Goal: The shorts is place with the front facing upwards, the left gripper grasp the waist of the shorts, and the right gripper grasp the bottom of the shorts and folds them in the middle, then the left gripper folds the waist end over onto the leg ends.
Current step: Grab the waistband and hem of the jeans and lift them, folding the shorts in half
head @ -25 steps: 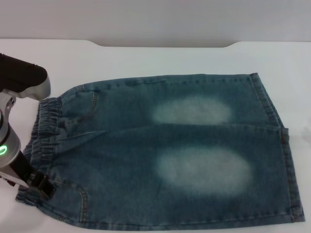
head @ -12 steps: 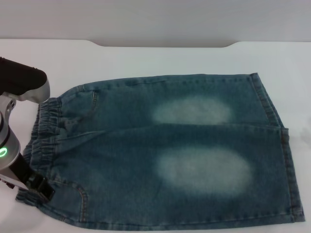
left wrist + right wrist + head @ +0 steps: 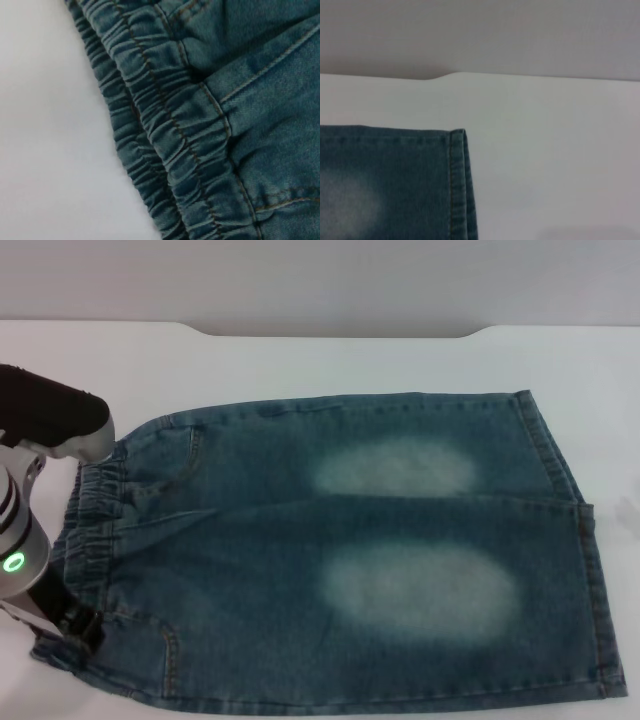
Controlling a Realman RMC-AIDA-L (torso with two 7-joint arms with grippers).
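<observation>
Two folds are called for, and by our reading the first is not yet made: the shorts [image 3: 340,550] are lying on the white table [image 3: 300,355] unfolded, one leg beside the other, with the elastic waistband [image 3: 92,530] at the robot's left end of the shorts and the leg hems [image 3: 585,570] at the right end. We are judging the second fold, waist over onto the leg ends, as not yet made, since the denim is lying flat from waistband to hems.

We are seeing the left gripper [image 3: 82,625] down at the near corner of the waistband, touching or almost touching the cloth, with the left arm's grey body rising just outside that end of the shorts. We are not able to tell how wide its fingers are standing or whether they are pinching denim; the left wrist view is showing only the gathered waistband [image 3: 165,125] close up beside bare table [image 3: 45,125].

We are not seeing the right gripper anywhere; its wrist view is looking at a hem corner [image 3: 457,150] of the shorts with table beyond, and we are treating that arm as idle.
</observation>
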